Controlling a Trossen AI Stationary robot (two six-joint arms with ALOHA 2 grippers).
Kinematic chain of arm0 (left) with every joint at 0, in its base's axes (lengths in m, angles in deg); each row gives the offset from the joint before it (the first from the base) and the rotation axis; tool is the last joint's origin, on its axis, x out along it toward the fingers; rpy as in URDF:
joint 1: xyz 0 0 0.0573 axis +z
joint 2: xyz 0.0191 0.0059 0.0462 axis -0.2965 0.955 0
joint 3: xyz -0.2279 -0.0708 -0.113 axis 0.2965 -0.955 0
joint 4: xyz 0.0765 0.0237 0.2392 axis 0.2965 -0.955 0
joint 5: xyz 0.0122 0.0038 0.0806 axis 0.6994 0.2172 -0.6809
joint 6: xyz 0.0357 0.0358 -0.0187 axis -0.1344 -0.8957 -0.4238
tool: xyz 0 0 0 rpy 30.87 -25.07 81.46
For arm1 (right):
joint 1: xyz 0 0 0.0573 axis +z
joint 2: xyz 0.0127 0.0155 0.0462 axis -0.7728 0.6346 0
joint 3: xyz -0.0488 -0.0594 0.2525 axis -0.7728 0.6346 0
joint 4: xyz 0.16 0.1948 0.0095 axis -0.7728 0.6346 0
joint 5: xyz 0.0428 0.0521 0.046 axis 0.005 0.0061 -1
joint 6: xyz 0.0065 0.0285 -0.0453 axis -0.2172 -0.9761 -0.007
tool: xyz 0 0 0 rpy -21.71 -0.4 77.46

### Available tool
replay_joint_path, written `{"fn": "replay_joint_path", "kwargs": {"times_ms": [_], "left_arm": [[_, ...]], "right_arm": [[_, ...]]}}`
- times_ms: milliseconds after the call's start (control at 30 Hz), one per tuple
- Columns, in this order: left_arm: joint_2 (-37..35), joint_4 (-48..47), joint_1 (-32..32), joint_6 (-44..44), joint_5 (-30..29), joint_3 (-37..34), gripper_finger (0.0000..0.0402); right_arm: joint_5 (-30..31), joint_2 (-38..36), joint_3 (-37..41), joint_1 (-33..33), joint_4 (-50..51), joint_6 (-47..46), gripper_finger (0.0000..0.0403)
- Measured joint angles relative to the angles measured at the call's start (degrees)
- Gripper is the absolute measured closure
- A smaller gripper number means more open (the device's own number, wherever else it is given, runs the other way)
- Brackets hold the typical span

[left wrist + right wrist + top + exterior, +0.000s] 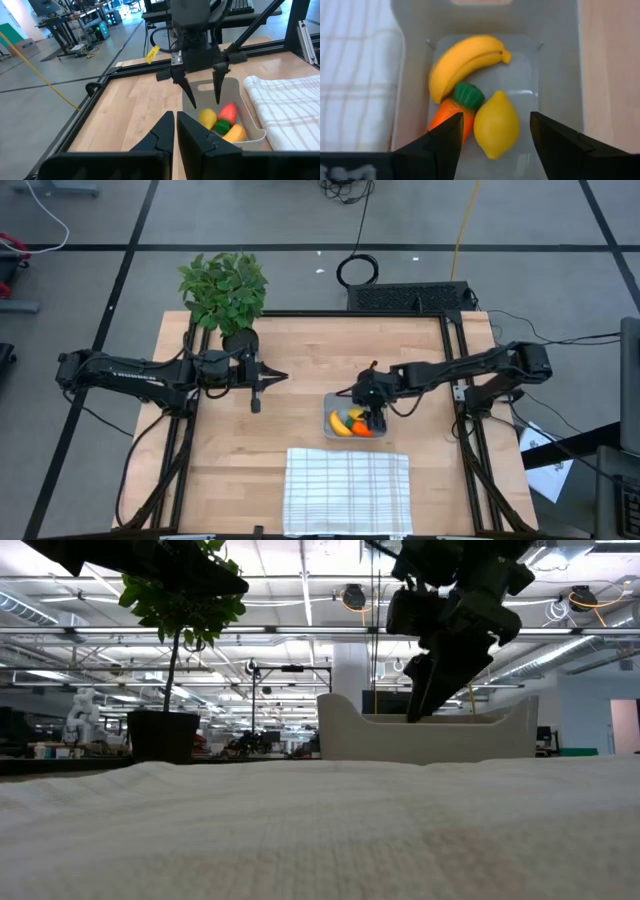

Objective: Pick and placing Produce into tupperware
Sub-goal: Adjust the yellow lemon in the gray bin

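The tupperware [334, 402] stands on the wooden table right of centre, seen too in the right wrist view [560, 60]. In it lie a yellow banana [465, 60], an orange carrot [445, 117] with a green top, and a yellow lemon [496, 132]. My right gripper [496, 120] hangs open, slanting down over the container, its fingertips a little above the lemon and carrot [205, 102], and holds nothing. My left gripper [176, 117] waits shut above the table's left half [280, 376], pointing toward the container.
A white checked cloth [347, 490] lies at the near edge, just in front of the tupperware. A potted green plant [225, 290] stands at the far left corner. Bare wood lies between the two arms.
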Motion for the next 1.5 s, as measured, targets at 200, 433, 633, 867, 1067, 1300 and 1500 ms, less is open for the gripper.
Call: {"fn": "replay_joint_path", "kwargs": {"times_ms": [200,433,633,867,1067,1300,1500], "left_arm": [[0.0,0.0,-0.01,0.0,0.01,0.0,0.0376],[0.0,-0.39,-0.01,0.0,0.03,0.0,0.0376],[-0.01,-0.38,0.0,0.0,0.03,0.0,0.0376],[-0.02,-0.37,0.0,1.19,0.06,0.0,0.0376],[-0.02,-0.35,-0.01,1.53,0.07,0.0,0.0376],[-0.02,-0.42,0.01,1.51,0.07,0.0,0.0376],[-0.02,-0.58,0.01,1.51,0.07,0.0,0.0376]], "right_arm": [[0.0,1.77,0.0,0.0,-0.01,0.68,0.0183],[0.02,1.9,0.0,0.15,-1.23,1.12,0.0185],[0.88,1.96,0.0,1.76,-0.59,2.64,0.0186],[6.31,2.57,0.02,3.32,-0.05,2.73,0.0186],[7.58,3.09,0.02,3.28,0.1,3.42,0.0186],[7.78,7.32,0.02,3.39,-0.19,4.25,0.0186],[7.72,9.36,0.0,3.32,-2.03,4.62,0.0186]]}}
